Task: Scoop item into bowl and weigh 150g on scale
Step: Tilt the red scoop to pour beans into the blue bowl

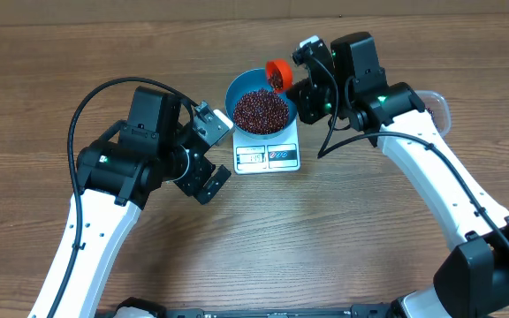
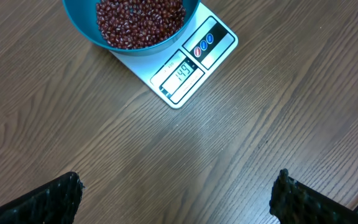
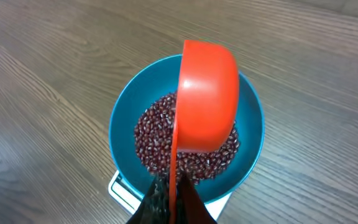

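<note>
Overhead: a blue bowl (image 1: 237,93) filled with red-brown beans (image 1: 261,109) sits on the white kitchen scale (image 1: 268,157). At the bowl's right side, the right gripper (image 1: 294,81), clamped on an orange scoop (image 1: 278,74), tips it over the bowl's rim. The left gripper (image 1: 222,154) waits spread wide and empty just beside the scale's left side.

Left wrist: the scale's display (image 2: 182,76) appears to read a hair under target. The top-up therefore likely calls for a slow tilt, a few beans at a time, with the scoop kept clear of the bowl so it adds no load.

Right wrist: the scoop (image 3: 207,93), turned on edge above the scale, hides whatever it holds. The beans (image 3: 154,137) are small, glossy ovals lying loose in the bowl.
</note>
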### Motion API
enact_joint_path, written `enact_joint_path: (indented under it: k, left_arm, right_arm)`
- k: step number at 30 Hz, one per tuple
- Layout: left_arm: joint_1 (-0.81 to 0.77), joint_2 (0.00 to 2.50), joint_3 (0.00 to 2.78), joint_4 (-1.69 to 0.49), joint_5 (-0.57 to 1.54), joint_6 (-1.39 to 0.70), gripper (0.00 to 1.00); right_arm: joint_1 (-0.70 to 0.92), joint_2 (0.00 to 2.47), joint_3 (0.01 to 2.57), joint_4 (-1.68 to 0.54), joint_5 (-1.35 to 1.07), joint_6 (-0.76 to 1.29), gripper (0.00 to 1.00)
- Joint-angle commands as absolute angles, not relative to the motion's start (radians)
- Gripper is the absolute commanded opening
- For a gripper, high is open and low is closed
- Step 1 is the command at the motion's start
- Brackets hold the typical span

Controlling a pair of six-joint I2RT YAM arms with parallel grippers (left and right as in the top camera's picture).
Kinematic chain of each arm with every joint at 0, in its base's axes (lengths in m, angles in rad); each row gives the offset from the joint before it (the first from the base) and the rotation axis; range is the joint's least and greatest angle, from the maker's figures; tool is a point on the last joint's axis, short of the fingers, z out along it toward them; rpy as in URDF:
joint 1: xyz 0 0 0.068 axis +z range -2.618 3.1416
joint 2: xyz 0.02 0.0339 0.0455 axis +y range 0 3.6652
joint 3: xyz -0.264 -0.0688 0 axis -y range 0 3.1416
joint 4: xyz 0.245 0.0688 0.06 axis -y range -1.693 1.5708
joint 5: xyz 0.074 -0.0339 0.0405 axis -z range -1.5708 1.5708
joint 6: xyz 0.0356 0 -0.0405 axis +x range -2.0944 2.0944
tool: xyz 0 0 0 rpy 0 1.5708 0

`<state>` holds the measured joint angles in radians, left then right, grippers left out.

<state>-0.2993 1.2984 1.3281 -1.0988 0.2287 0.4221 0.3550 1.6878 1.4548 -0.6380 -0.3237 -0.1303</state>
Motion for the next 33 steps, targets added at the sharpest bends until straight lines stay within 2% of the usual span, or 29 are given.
enact_joint_path:
  k: [1, 9, 33]
  left_arm:
    - [-0.295, 1.303, 1.326, -1.099, 0.236, 0.434, 1.00]
    - [-0.295, 1.303, 1.326, -1.099, 0.236, 0.434, 1.00]
    - [-0.295, 1.303, 1.326, -1.099, 0.236, 0.434, 1.00]
  right_arm:
    - [0.367, 1.644, 1.486, -0.615, -0.287, -0.134, 0.04]
    - [0.367, 1.640, 1.486, -0.614, -0.369, -0.127, 0.04]
    - [0.367, 1.640, 1.486, -0.626, -0.387, -0.101, 0.04]
